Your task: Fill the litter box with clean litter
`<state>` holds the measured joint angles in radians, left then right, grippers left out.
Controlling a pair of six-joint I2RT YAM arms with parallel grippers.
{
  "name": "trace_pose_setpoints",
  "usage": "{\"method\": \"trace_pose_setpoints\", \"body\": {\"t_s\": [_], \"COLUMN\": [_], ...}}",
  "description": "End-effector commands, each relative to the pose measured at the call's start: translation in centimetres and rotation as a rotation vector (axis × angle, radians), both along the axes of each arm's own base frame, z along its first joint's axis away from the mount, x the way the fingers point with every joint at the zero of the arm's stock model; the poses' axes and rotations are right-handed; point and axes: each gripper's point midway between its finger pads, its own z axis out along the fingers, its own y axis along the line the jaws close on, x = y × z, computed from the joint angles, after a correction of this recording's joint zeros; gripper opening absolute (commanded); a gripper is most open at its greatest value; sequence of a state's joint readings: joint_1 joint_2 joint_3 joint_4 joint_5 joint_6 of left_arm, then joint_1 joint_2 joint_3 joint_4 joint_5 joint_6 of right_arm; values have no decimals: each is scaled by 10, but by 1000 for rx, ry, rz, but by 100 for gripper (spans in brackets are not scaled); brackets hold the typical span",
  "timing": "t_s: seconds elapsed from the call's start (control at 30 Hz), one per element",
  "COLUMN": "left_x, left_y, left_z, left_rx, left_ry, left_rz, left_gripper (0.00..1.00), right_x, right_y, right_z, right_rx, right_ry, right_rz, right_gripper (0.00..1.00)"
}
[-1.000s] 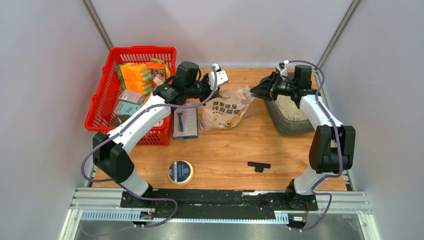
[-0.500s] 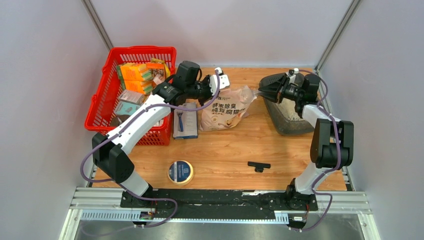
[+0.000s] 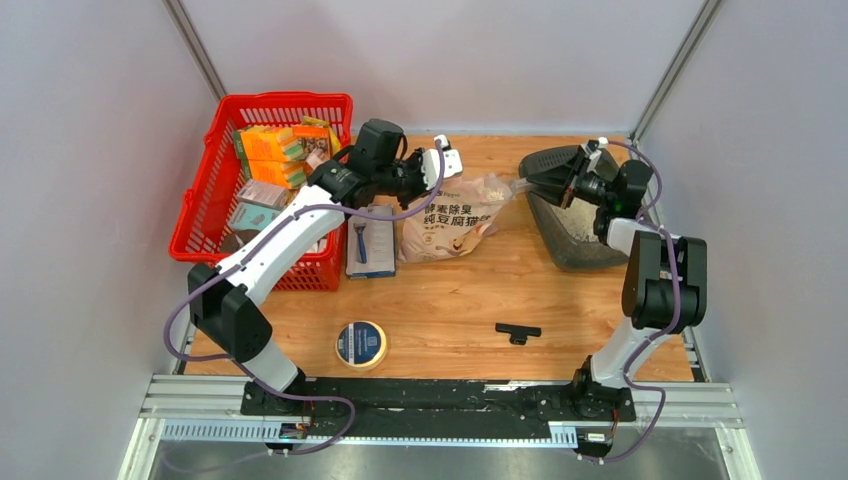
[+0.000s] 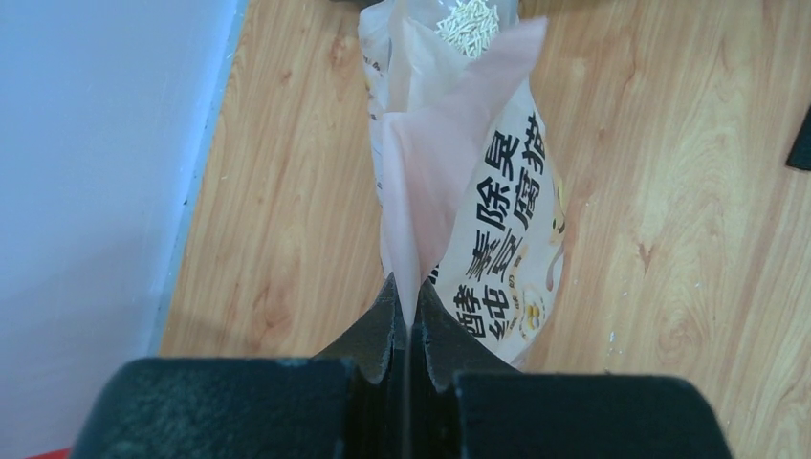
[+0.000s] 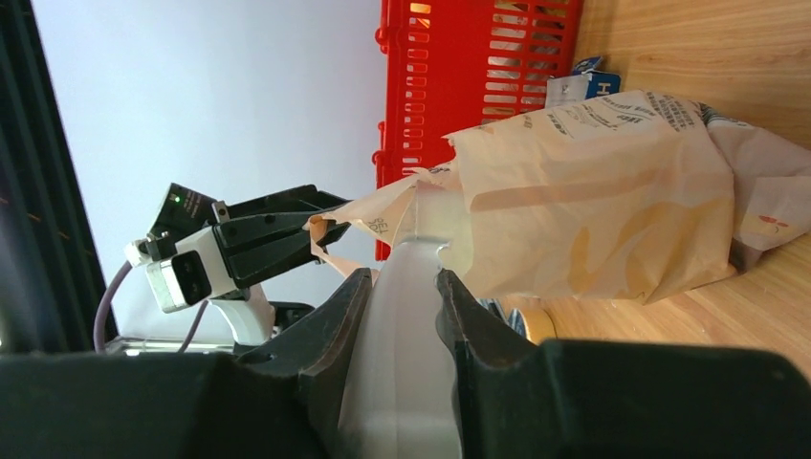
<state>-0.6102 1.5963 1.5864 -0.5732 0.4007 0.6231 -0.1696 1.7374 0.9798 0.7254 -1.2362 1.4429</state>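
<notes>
Scooping is judged in hand. The bag (image 3: 450, 215) is held just left of the litter box (image 3: 585, 250), the left tool (image 4: 408, 325) pressed together on its far corner, the right tool (image 5: 397, 287) clamped on a clear scoop's handle. Next, the scoop must come out of the bag and be tipped so clean litter (image 4: 467, 24) runs into the box.

This is a robotics lab test cell. Plain pale partition walls (image 3: 90, 200) close in the wooden desk (image 3: 450, 300) at 9, 12 and 3 o'clock, and bare metal corner posts (image 3: 195, 50) join them. At 6 o'clock an aluminium rail (image 3: 200, 410) carries two white-and-black robot arms (image 3: 280, 235) trailing loose purple cables (image 3: 168, 325). Household goods sit on the desk like props: a red basket (image 3: 285, 100) of boxed goods at 10 o'clock and a litter box (image 3: 575, 245) at 2 o'clock.
</notes>
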Motion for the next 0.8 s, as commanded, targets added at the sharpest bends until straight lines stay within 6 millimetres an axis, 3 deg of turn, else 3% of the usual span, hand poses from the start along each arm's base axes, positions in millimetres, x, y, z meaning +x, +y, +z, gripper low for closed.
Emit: {"method": "trace_pose_setpoints", "body": {"t_s": [0.0, 0.33, 0.77], "left_x": [12, 19, 20], "left_y": [-4, -7, -5], "left_z": [66, 71, 67], "left_rx": [-77, -78, -67], "left_ry": [-176, -188, -200], "left_rz": [-5, 6, 6], "left_gripper": [0, 0, 0], "right_x": [-5, -3, -4], "right_y": [-16, -29, -69], "right_z": [20, 18, 27], "right_rx": [67, 83, 62], "right_ry": [-133, -128, -148], "right_rz": [-18, -57, -170], "right_gripper": [0, 0, 0]}}
